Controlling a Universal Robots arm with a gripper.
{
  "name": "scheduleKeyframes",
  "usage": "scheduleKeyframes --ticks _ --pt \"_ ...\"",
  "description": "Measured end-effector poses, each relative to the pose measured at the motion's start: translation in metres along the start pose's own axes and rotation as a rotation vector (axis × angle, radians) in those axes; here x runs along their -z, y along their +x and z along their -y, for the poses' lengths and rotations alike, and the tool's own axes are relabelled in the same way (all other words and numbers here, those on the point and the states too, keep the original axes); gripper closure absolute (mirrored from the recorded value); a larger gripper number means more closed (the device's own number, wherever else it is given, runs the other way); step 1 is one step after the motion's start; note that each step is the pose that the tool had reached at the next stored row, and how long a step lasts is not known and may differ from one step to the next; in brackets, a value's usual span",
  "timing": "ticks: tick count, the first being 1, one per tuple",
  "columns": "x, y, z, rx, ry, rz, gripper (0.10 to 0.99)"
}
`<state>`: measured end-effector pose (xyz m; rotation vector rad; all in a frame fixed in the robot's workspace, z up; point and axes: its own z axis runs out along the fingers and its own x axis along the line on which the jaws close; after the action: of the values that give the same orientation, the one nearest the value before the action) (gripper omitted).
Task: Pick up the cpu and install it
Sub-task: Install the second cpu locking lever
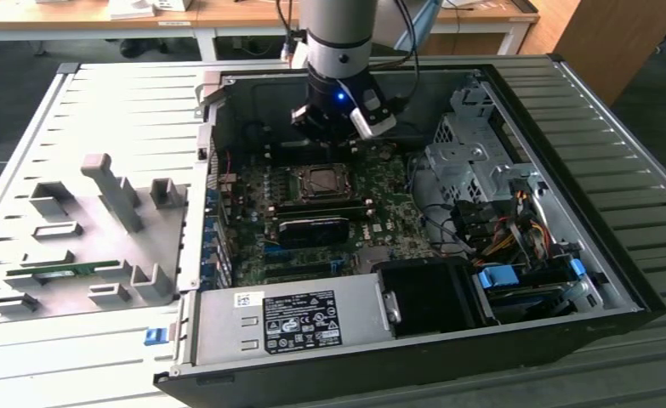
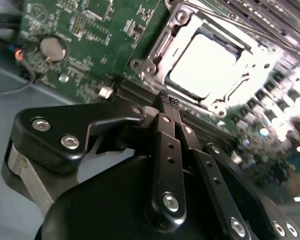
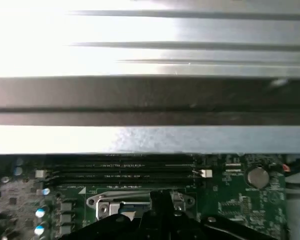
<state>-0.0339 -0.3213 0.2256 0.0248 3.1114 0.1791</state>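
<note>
cpu seated in its socket, gripper closed and empty above it

the gripper (image 2: 167,102) hangs over the motherboard (image 1: 321,212) inside the open computer case (image 1: 605,246), just beside the socket (image 1: 318,180). in the second wrist view its two black fingers (image 2: 162,120) are pressed together with nothing between them, so the hand is closed and holds nothing. the cpu (image 2: 202,62) lies flat inside the socket's metal frame (image 2: 157,47), its silvery top catching bright glare; judging by that, it is already placed where it belongs.

the exterior view gives the layout: the arm reaching down into the case, the power supply (image 1: 293,321) at the near edge, and a grey parts tray (image 1: 94,229) on the exterior view's left with a green memory stick (image 1: 63,270) in it. the first wrist view adds the dark memory slots (image 3: 120,167) and a coin cell (image 3: 257,176) beside the socket.
</note>
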Motion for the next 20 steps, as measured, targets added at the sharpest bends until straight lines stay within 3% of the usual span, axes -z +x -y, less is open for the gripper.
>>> scheduleKeyframes --ticks 6,11,14,20 --pt "0.0264 -0.0007 -0.003 0.0 0.0 -0.0001 0.98" --pt "0.0292 -0.0007 0.0022 0.0 0.0 -0.0001 0.98" --pt "0.03 -0.0006 0.0099 0.0 0.001 -0.0001 0.98" --pt "0.0315 -0.001 0.0351 0.0 0.0 -0.0007 0.98"
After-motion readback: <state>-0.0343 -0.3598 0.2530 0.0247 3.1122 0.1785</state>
